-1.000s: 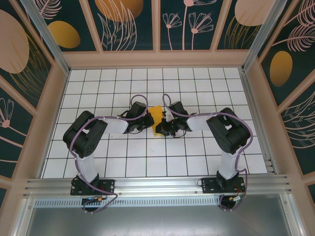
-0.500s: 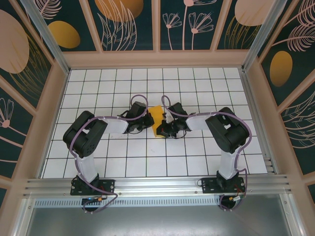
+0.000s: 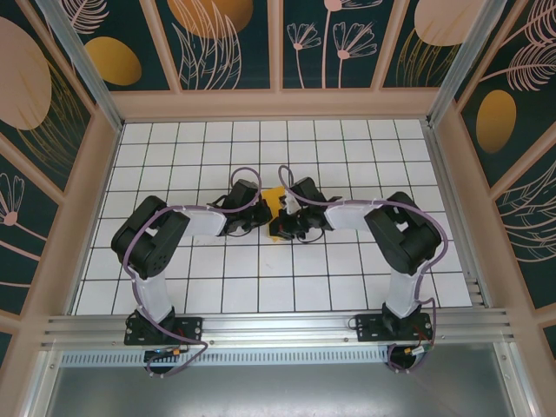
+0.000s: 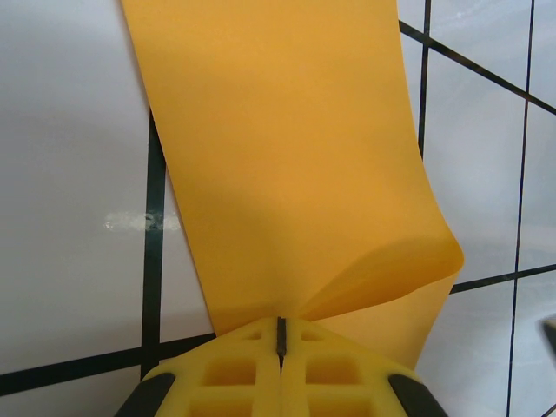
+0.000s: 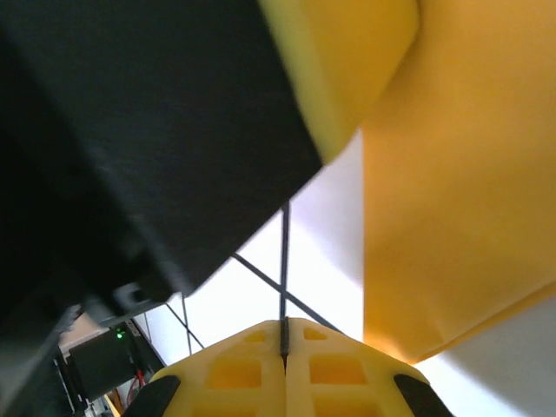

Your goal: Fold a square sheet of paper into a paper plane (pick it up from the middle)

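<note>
The square sheet of paper (image 3: 275, 198) lies between the two grippers on the white tiled table (image 3: 347, 148), with one layer curled over the other (an open fold, not pressed flat). The left gripper (image 4: 281, 334) sits at the sheet's left edge with its yellow jaws closed together. Its tips touch the paper where the curl begins, but whether they pinch it cannot be told. The right gripper (image 5: 284, 334) reaches across the sheet to just beside its near left corner, jaws closed on nothing.
</note>
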